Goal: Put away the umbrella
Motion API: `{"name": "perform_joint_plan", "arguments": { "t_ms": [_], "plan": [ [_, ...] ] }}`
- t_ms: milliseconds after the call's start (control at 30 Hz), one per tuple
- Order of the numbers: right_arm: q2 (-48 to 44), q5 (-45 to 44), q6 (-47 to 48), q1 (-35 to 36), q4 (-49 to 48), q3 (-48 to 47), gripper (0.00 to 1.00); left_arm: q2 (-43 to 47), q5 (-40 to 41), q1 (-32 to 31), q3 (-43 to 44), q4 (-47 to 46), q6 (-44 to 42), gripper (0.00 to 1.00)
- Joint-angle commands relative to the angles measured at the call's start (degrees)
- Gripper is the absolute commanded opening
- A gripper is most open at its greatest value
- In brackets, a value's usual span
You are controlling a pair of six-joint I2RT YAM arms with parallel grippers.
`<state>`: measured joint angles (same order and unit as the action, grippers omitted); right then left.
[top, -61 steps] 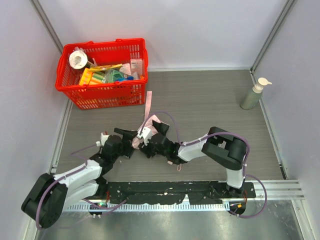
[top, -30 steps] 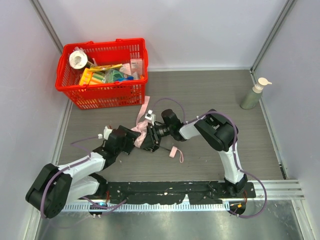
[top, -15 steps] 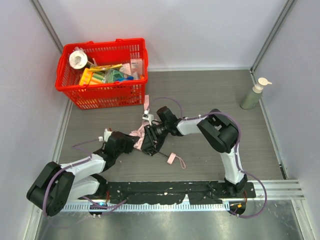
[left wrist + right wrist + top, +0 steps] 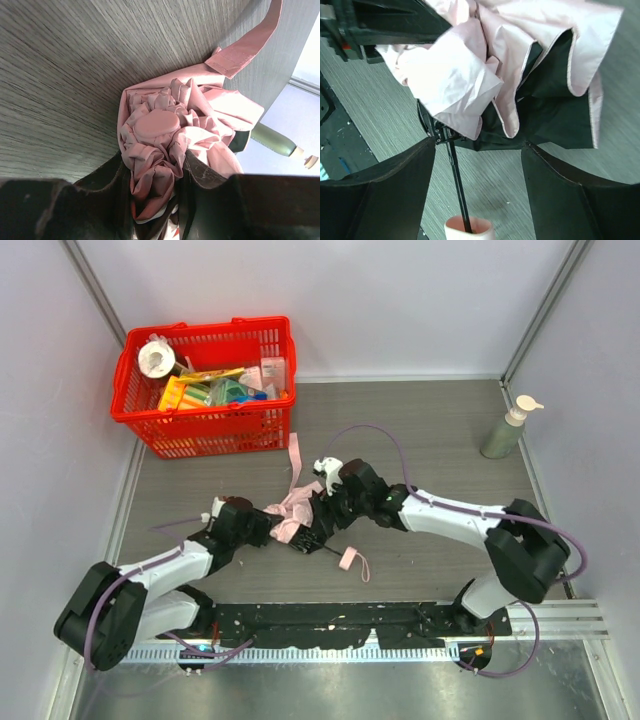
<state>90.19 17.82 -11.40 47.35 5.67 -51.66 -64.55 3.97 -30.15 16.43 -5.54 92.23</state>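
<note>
- The umbrella [image 4: 292, 512] lies crumpled mid-counter [image 4: 420, 440], closer to the near edge, with one pink strap [image 4: 294, 455] trailing toward the basket.
- Its thin black shaft [image 4: 327, 549] points right and slightly toward the near edge and ends in a small pink handle [image 4: 347, 559].
- Left jaws are pinching the gathered fabric.
- Right jaws are spread wide, with the shaft between them touching neither.
- Red basket [image 4: 200, 430] sits in the far left corner, and a bottle [image 4: 503, 432] by the right edge.

Pale pink fabric compact umbrella [image 4: 290, 512] lies bunched mid-table on the grey wood-grain tabletop [image 4: 430, 430]; red plastic mesh basket [image 4: 205, 425] at 11 o'clock from it, green pump bottle [image 4: 503, 435] at 2 o'clock, its small pink handle [image 4: 347, 559] at 4 o'clock.
</note>
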Motion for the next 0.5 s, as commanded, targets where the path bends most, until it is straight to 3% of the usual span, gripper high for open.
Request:
{"name": "perform_joint_plan", "arguments": {
  "t_ms": [0, 233, 467],
  "plan": [
    [-6.17, -11.04, 5.24, 2.56, -4.78, 0.60, 0.75, -2.59, -2.47, -0.43, 1.24, 10.90, 1.20, 0.00],
    [2.34, -12.99, 7.70, 5.73, -7.43, -8.00, 0.76, -4.79, -3.18, -0.79, 1.33, 11.95, 4.01, 0.00],
    [13.33, -17.65, 13.59, 13.99, -4.11, -14.78, 0.76, -5.06, -2.83, -1.05, 2.47, 14.85, 6.30, 0.00]
  ]
}}
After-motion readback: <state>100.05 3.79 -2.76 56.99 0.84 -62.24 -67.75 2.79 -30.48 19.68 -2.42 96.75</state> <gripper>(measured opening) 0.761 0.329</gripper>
